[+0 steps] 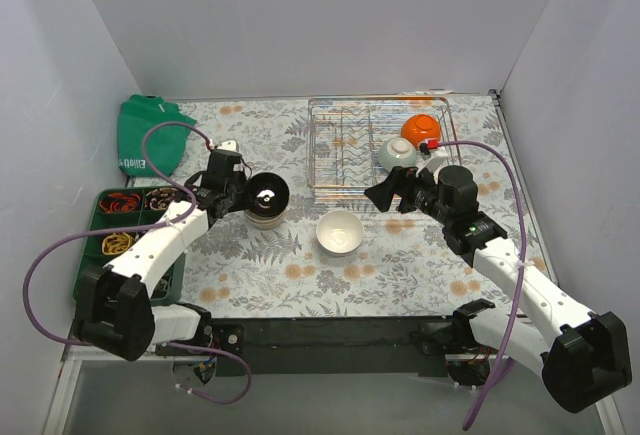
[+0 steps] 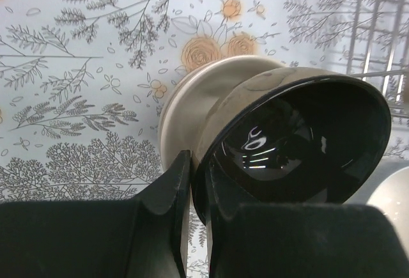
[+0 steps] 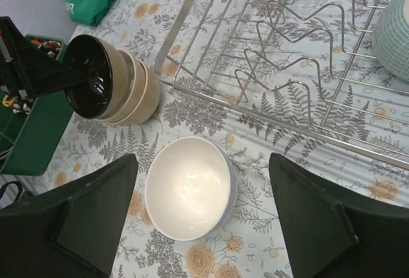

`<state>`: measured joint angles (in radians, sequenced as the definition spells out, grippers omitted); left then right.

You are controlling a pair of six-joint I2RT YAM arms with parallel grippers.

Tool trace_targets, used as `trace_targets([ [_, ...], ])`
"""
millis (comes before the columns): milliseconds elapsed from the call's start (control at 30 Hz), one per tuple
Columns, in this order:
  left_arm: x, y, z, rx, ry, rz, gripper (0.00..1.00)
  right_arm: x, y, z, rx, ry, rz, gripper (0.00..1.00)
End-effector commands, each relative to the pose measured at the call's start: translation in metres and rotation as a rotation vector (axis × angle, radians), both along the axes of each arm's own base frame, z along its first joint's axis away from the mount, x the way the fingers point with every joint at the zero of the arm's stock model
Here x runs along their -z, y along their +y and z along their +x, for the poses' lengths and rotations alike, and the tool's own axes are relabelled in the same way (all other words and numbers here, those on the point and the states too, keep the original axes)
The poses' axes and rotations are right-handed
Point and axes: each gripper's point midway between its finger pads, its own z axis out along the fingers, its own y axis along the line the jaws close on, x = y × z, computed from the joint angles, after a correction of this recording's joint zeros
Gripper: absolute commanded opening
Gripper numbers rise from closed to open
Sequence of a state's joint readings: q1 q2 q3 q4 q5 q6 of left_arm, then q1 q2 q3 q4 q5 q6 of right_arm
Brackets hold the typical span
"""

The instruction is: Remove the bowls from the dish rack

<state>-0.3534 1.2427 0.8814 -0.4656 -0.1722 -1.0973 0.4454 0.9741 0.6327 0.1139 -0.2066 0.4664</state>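
My left gripper (image 1: 243, 193) is shut on the rim of a bowl that is glossy black inside (image 1: 269, 193). It holds the bowl tilted on a stack of beige bowls (image 1: 264, 219). In the left wrist view the fingers (image 2: 171, 208) pinch the black bowl's (image 2: 300, 144) rim, with a beige bowl (image 2: 192, 108) beneath. The dish rack (image 1: 345, 145) holds an orange bowl (image 1: 422, 127) and a pale teal bowl (image 1: 398, 152). A white bowl (image 1: 340, 232) stands on the table. My right gripper (image 3: 203, 163) is open and empty above the white bowl (image 3: 188, 192), by the rack's front edge (image 3: 255, 115).
A green compartment tray (image 1: 125, 223) with small items lies at the left edge, and a green cloth (image 1: 148, 133) at the back left. Grey walls close in the table on three sides. The teal bowl (image 3: 396, 32) shows at the right wrist view's upper right.
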Motion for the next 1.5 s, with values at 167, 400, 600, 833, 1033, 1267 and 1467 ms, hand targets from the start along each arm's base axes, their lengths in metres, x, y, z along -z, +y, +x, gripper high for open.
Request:
trace_targets([
  [167,-0.001,-0.003,0.013,-0.004,0.006,-0.050,0.00,-0.024,-0.003,0.009,0.019,-0.072,-0.001,0.91],
  [400,0.006,0.003,0.015,-0.021,0.014,-0.020,0.04,-0.020,-0.003,0.010,0.020,-0.062,-0.011,0.91],
  [600,0.004,0.003,0.014,-0.023,0.021,-0.017,0.23,-0.022,-0.005,0.011,0.028,-0.069,-0.020,0.91],
  [833,0.000,0.003,0.012,-0.022,0.022,-0.027,0.54,-0.024,-0.003,0.012,0.022,-0.070,-0.020,0.91],
  [1033,-0.010,0.003,0.012,-0.025,0.013,-0.029,0.66,-0.027,-0.006,0.013,0.033,-0.080,-0.034,0.91],
  [1267,-0.022,0.004,0.011,-0.030,-0.010,-0.035,0.72,-0.027,-0.012,0.015,0.056,-0.091,-0.063,0.91],
  [1467,-0.037,0.007,0.005,-0.043,-0.035,-0.050,0.67,-0.026,-0.014,0.017,0.063,-0.091,-0.078,0.91],
])
